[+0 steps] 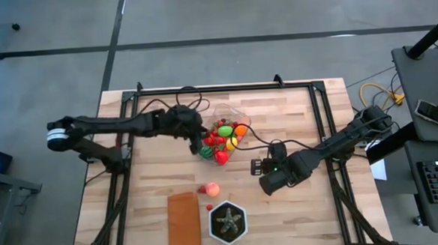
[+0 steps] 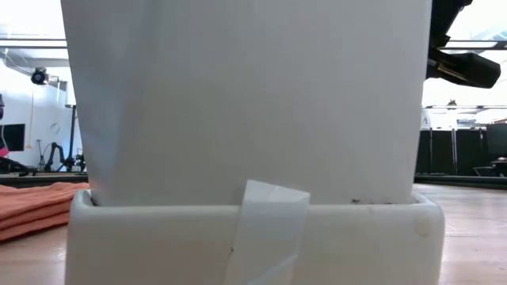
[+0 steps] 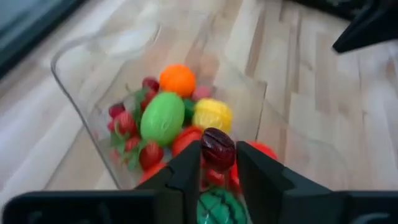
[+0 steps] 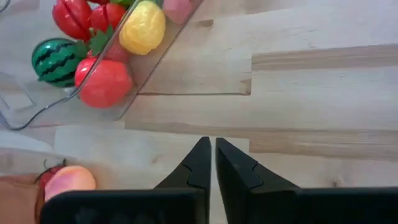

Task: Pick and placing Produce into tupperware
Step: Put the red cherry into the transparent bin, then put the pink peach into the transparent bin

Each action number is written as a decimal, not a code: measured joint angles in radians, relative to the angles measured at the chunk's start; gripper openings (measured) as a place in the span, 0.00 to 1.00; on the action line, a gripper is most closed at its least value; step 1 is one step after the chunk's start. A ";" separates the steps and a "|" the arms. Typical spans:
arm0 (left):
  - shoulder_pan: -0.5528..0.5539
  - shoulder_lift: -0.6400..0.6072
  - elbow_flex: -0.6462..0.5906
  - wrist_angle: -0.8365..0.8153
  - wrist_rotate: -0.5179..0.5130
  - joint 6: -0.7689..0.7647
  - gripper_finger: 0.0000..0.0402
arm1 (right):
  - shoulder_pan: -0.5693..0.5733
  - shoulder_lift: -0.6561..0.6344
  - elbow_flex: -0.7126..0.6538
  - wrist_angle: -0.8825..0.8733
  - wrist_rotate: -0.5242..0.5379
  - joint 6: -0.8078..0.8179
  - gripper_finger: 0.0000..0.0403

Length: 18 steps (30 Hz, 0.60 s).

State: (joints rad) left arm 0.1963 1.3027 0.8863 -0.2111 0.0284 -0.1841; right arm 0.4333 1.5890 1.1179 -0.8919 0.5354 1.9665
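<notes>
While wide bare wood is left along the table's (image 1: 154, 178) left and far edges, the near edge is taken up by an orange-brown rectangle (image 1: 183, 223) and a white hexagonal pot (image 1: 228, 222). The left arm is stretched across from the left edge, and a small dark red fruit (image 3: 217, 148) is pinched in the left gripper (image 3: 217, 169) above the tupperware (image 1: 227, 133), which lies tilted near the table's centre, heaped with produce (image 1: 221, 137). A peach-coloured piece (image 1: 211, 189) lies loose beyond the rectangle. The right gripper (image 4: 209, 158) is held closed and empty over bare wood toward the right edge.
</notes>
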 joint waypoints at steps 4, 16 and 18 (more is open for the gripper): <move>0.021 0.047 0.005 0.035 0.040 0.000 0.35 | 0.000 0.000 0.000 0.009 -0.005 0.003 0.13; 0.003 -0.056 -0.037 -0.107 0.124 -0.020 0.64 | 0.000 0.000 0.001 0.083 -0.095 -0.108 0.47; -0.007 -0.127 -0.056 -0.089 0.123 -0.056 0.64 | 0.000 0.000 -0.002 0.080 -0.122 -0.109 0.48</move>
State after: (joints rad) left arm 0.1898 1.1755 0.8302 -0.3000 0.1517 -0.2396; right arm 0.4335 1.5894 1.1156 -0.8115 0.4135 1.8580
